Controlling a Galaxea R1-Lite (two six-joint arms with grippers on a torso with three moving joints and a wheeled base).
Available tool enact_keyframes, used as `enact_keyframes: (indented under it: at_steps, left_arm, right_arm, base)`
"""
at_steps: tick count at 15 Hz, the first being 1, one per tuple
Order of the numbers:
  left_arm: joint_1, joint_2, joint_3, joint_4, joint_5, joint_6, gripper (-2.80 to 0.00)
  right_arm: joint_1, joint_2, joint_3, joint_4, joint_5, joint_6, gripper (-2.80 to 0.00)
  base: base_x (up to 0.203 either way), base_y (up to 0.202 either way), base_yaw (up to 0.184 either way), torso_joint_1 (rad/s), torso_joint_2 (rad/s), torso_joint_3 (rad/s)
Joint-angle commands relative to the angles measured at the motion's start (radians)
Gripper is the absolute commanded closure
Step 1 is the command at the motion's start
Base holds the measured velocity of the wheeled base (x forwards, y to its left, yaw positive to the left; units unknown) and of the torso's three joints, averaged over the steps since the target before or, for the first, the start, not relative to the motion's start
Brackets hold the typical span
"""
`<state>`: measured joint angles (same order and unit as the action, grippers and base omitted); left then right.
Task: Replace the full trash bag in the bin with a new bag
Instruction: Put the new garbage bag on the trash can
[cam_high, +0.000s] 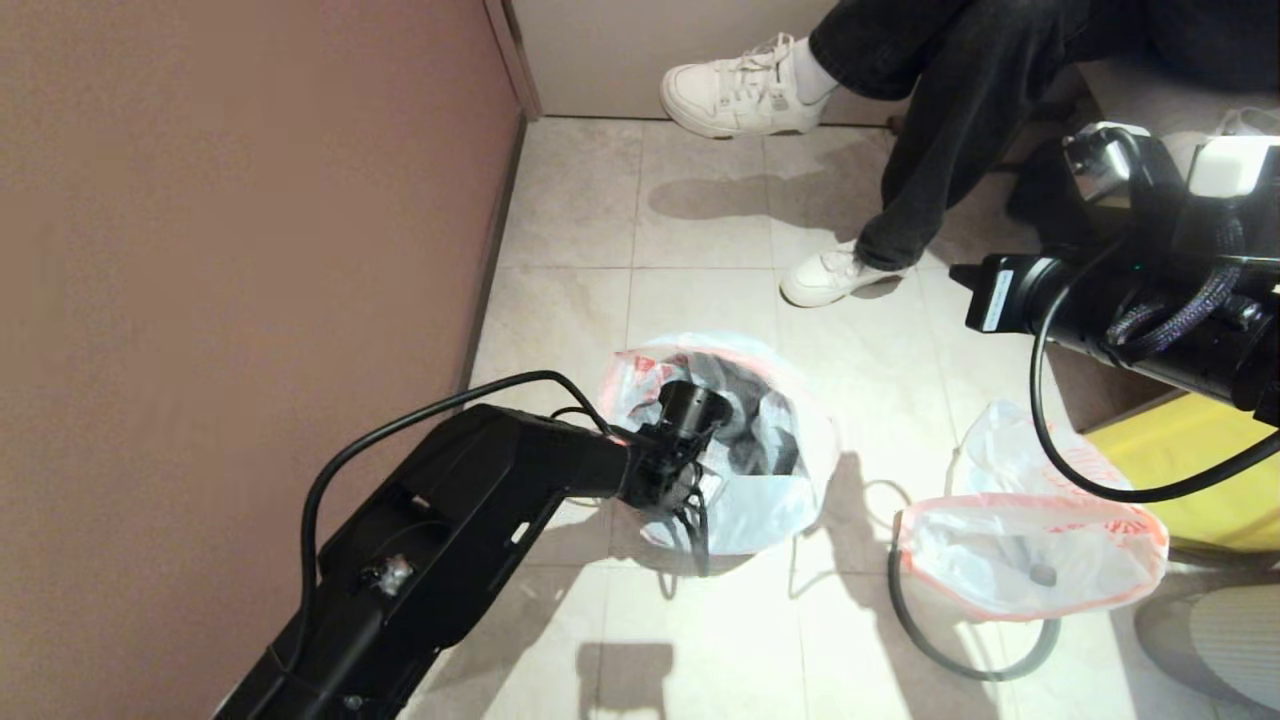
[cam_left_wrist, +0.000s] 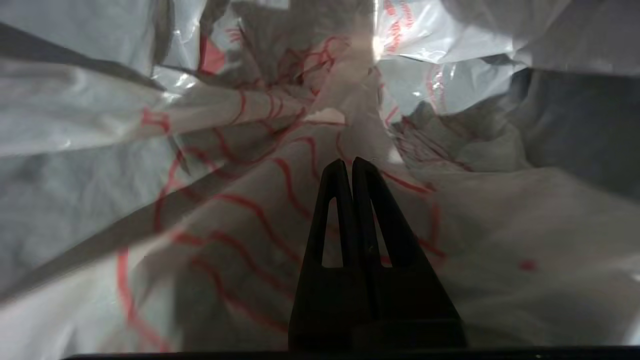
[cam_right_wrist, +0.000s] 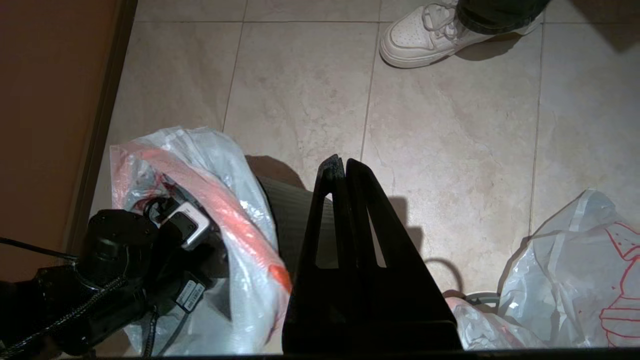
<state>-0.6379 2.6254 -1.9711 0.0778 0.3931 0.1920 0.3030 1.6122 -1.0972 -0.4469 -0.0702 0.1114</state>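
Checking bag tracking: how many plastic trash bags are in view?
2. The new bag lines the bin by the wall, left gripper inside it. The full trash bag lies on the floor to the robot's right. None visibly hidden.

We see the new bag (cam_high: 760, 400) draped open over the dark bin (cam_right_wrist: 295, 220) on the floor; the full bag (cam_high: 1030, 560) lies well apart, mouth open.
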Motion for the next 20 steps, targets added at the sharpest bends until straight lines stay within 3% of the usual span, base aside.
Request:
enact_keyframes:
  at_steps: [1,3,4,5,7,9,12,13,17,19,20]
  left_arm:
    - [0.009,-0.044,0.006,0.050,0.021,0.002,0.00]
    - [0.009,-0.089,0.010,0.232,0.054,0.006,0.00]
    - [0.006,-0.101,0.003,0.272,0.069,0.045,0.00]
    - [0.006,-0.103,0.002,0.262,0.105,0.077,0.00]
    - [0.002,-0.083,-0.002,0.133,0.102,0.098,0.00]
    - [0.000,-0.024,-0.004,-0.087,0.046,0.182,0.00]
    - [-0.015,0.024,-0.006,-0.136,-0.147,0.232,0.00]
    - [-0.015,0.029,-0.006,-0.134,-0.180,0.270,0.00]
    - [-0.009,0.039,-0.009,-0.119,-0.261,0.379,0.00]
    - [0.016,0.038,-0.009,-0.046,-0.244,0.476,0.00]
    - [0.028,0.038,-0.009,-0.021,-0.195,0.499,0.00]
  right_arm:
    - [0.004,-0.002,0.002,-0.003,0.000,0.001,0.00]
    - [-0.003,-0.004,0.000,-0.003,0.000,0.001,0.00]
    - [-0.007,-0.005,0.000,-0.003,0.000,0.002,0.00]
    - [-0.004,-0.002,0.000,-0.003,0.000,0.002,0.00]
    - [-0.004,0.008,0.000,-0.003,0.000,0.001,0.00]
    - [-0.006,0.006,0.000,-0.003,0.000,0.002,0.00]
    - [-0.015,0.006,-0.001,-0.003,0.000,0.002,0.00]
    - [-0.015,0.008,-0.003,-0.003,0.000,0.002,0.00]
    - [-0.013,0.011,-0.001,-0.003,0.001,0.004,0.00]
    - [-0.013,0.012,-0.001,-0.003,0.001,0.004,0.00]
    - [-0.013,0.012,-0.001,-0.003,0.001,0.004,0.00]
  base:
    - [0.000,0.000,0.000,0.000,0.00,0.000]
    - [0.000,0.000,0.000,0.000,0.00,0.000]
    - [0.000,0.000,0.000,0.000,0.00,0.000]
    - [0.000,0.000,0.000,0.000,0.00,0.000]
    - [0.000,0.000,0.000,0.000,0.00,0.000]
    - [0.000,0.000,0.000,0.000,0.00,0.000]
    - [0.000,0.000,0.000,0.000,0.00,0.000]
    - [0.000,0.000,0.000,0.000,0.00,0.000]
    - [0.000,0.000,0.000,0.000,0.00,0.000]
    - [0.000,0.000,0.000,0.000,0.00,0.000]
    - [0.000,0.000,0.000,0.000,0.00,0.000]
